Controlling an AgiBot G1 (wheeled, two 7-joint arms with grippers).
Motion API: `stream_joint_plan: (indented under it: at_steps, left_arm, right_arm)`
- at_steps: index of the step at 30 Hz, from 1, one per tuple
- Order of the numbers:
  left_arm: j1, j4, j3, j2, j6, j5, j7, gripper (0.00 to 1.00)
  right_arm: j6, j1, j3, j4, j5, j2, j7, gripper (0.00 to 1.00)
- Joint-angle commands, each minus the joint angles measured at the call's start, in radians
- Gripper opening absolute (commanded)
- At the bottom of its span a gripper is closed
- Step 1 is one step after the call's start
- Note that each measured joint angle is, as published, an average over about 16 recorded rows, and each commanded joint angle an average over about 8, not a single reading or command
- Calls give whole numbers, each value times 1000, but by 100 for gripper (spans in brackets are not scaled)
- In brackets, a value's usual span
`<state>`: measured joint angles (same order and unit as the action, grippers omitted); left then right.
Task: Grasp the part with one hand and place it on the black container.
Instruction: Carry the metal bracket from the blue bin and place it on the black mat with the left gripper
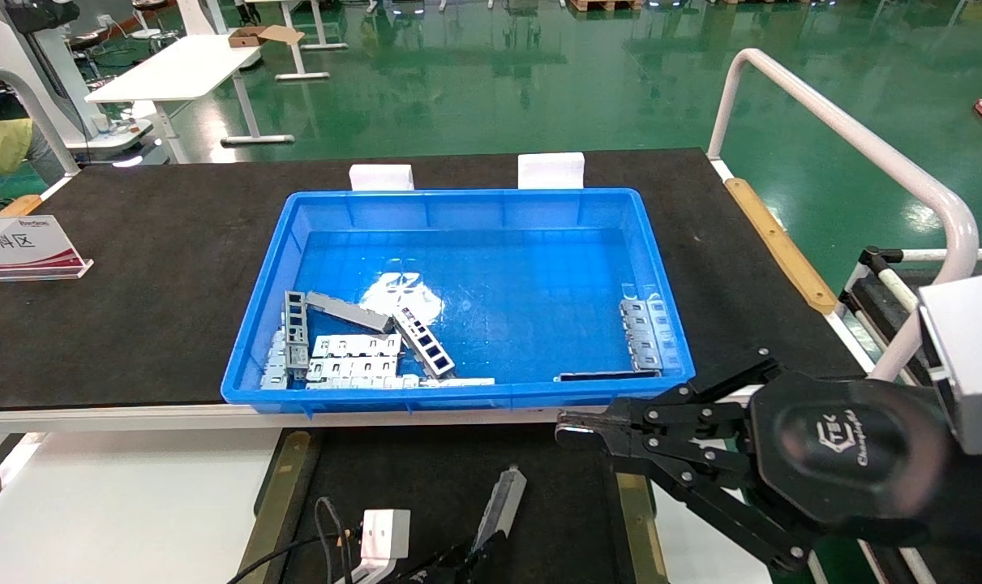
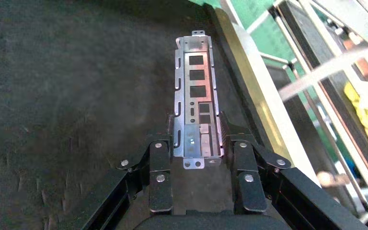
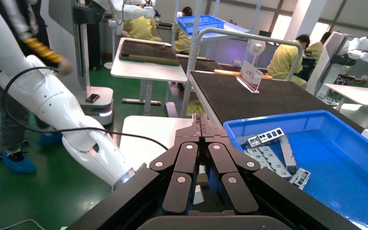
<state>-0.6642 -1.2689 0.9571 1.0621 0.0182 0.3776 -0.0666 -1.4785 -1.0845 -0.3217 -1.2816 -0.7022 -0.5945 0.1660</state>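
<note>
The part [image 2: 194, 91], a slim silver channel strip with rectangular cut-outs, sits between the fingers of my left gripper [image 2: 197, 128], which is shut on its near end. It lies low over the felt floor of the black container [image 2: 67, 96], near the brass rail [image 2: 249, 81]. In the head view the part [image 1: 500, 504] points away from the left gripper [image 1: 466, 558] at the bottom edge, over the black container [image 1: 393, 470]. My right gripper [image 1: 568, 427] is shut and empty, hovering by the blue bin's front right corner; it also shows in the right wrist view [image 3: 201, 123].
A blue bin [image 1: 458, 199] on the large black tabletop holds several more metal parts [image 1: 353, 349] at its front left and right. A white box with a cable [image 1: 383, 534] is part of my left arm, over the black container. A white rail [image 1: 847, 138] stands at the right.
</note>
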Motion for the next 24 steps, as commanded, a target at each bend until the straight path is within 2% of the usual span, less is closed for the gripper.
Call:
stream_joint_plan:
  at_steps: [1, 24]
  left_arm:
    - [13, 8, -28, 26, -17, 5, 7, 0]
    - [94, 102, -234, 238, -122, 65, 36, 0]
  right_arm:
    - [0, 0, 0, 0, 0, 0, 0, 0]
    - [0, 0, -1, 0, 1, 0, 0, 0]
